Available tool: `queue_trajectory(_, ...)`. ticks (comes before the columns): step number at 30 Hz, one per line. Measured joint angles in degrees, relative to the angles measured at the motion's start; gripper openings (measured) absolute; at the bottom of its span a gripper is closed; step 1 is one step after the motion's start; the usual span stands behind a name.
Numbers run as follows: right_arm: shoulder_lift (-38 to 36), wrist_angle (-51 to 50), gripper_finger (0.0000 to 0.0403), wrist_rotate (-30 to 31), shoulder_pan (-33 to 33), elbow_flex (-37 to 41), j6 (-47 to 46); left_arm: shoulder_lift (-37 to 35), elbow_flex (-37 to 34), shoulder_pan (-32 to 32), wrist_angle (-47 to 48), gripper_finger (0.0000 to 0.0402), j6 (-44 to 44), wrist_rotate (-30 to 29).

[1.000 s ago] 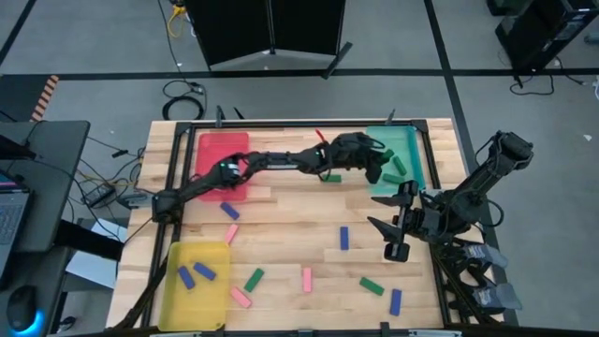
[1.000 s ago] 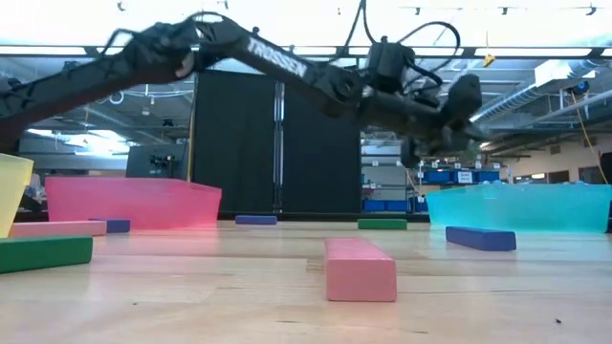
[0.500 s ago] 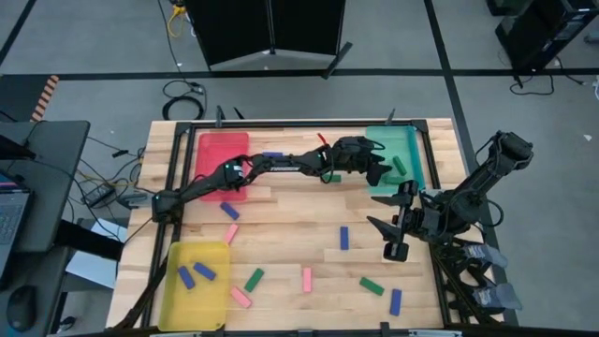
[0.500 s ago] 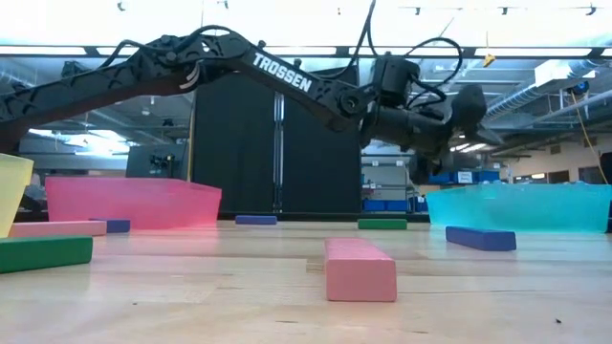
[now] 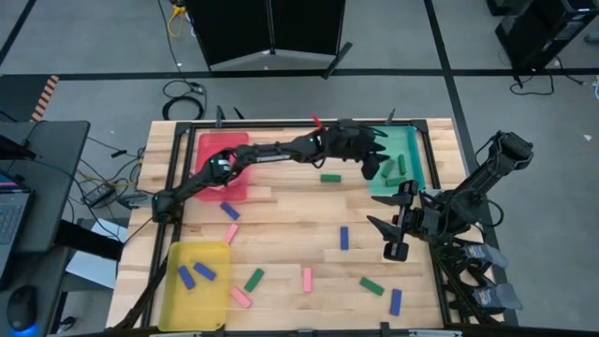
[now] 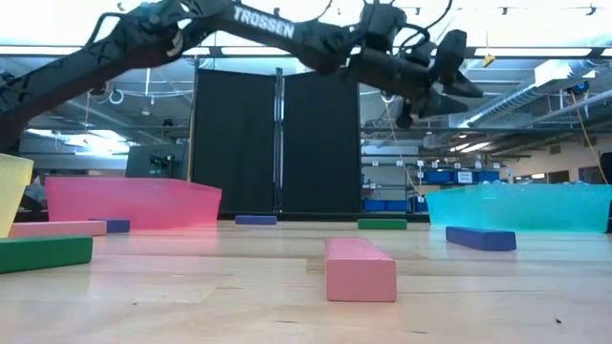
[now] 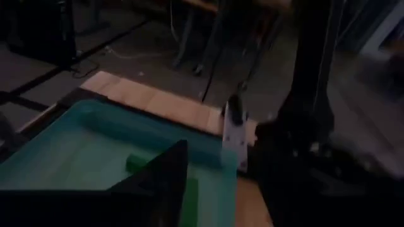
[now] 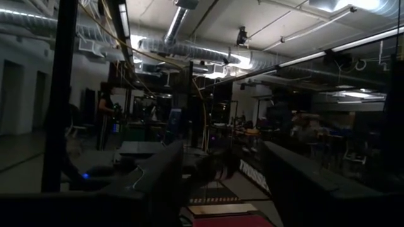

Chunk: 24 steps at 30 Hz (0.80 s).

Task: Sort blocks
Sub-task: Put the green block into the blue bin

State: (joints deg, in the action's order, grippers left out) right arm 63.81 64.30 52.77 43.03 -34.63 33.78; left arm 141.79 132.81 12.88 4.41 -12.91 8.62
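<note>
My left gripper (image 5: 376,155) (image 6: 457,81) hangs open high over the teal tray (image 5: 408,140) at the table's far right. Its wrist view shows its fingers apart (image 7: 221,148) above two green blocks (image 7: 136,165) that lie flat on the tray floor (image 5: 387,169). Other blocks lie flat on the wood: a green one (image 5: 329,178) left of the teal tray, a blue one (image 5: 343,238), a pink one (image 5: 306,279) (image 6: 360,269). My right gripper (image 5: 390,238) (image 8: 221,151) waits open at the right edge, touching nothing.
A red tray (image 5: 213,143) sits far left under the left arm. A yellow tray (image 5: 213,301) near left holds two blue blocks (image 5: 195,273). More pink, green and blue blocks are scattered over the table's near half (image 5: 372,286). The left arm spans the far side.
My left gripper has risen well above the teal tray and shifted a little toward the table's far edge, opening wider. The green block left of the tray, which the arm had partly covered, now shows in full. The right arm has kept still.
</note>
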Motion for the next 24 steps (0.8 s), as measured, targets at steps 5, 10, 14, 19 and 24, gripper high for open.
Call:
queue_trajectory(5,0.0,-0.1,0.0225,0.0,0.0,0.0,0.2,-3.7,-0.1,-0.7,5.0,0.0147,4.6,-1.0)
queue_trajectory(10,0.0,-0.1,0.0225,0.1,0.2,0.0,0.3,-9.0,-6.6,-1.0,3.0,0.0134,6.0,-2.0)
queue_trajectory(14,0.0,-0.5,0.0225,0.2,0.2,0.0,0.5,-19.3,-25.1,-0.9,-7.0,0.0131,5.8,-4.9)
queue_trajectory(19,0.0,-1.6,0.0225,7.3,-1.3,0.0,0.3,-36.1,-52.1,-0.9,-22.2,0.0131,4.8,-8.2)
queue_trajectory(24,0.0,-10.3,0.0225,10.9,-9.0,0.0,-5.3,-52.2,-71.1,-2.1,-29.0,0.0131,3.2,-12.1)
